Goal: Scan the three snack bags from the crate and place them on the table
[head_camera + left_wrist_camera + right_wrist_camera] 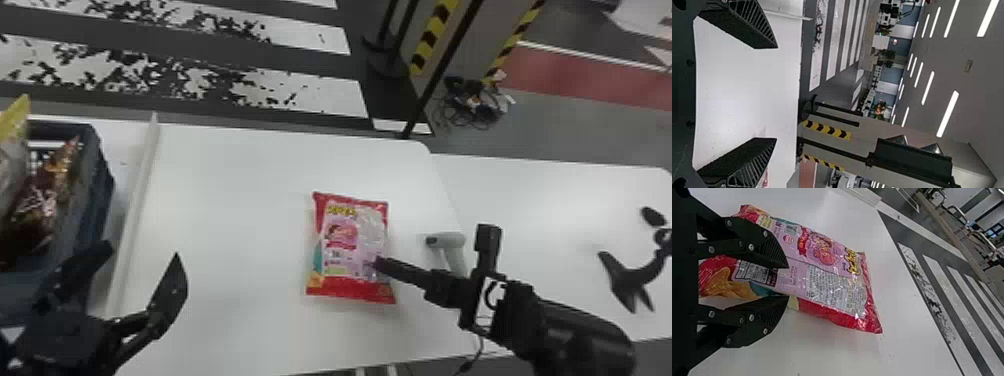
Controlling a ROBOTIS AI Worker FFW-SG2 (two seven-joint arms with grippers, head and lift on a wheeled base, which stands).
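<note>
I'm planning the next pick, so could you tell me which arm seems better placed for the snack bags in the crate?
Probably the left: its open gripper hangs near the crate, while the right gripper is over the red bag, farther away.

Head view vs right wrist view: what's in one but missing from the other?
Head view: crate with snack bags, handheld scanner, left claw, dark stand, yellow-black stripes.
Right wrist view: curved metal rails in the background.
Both: red-edged snack bag, white table, right claw at that bag, dark floor with white bands.
</note>
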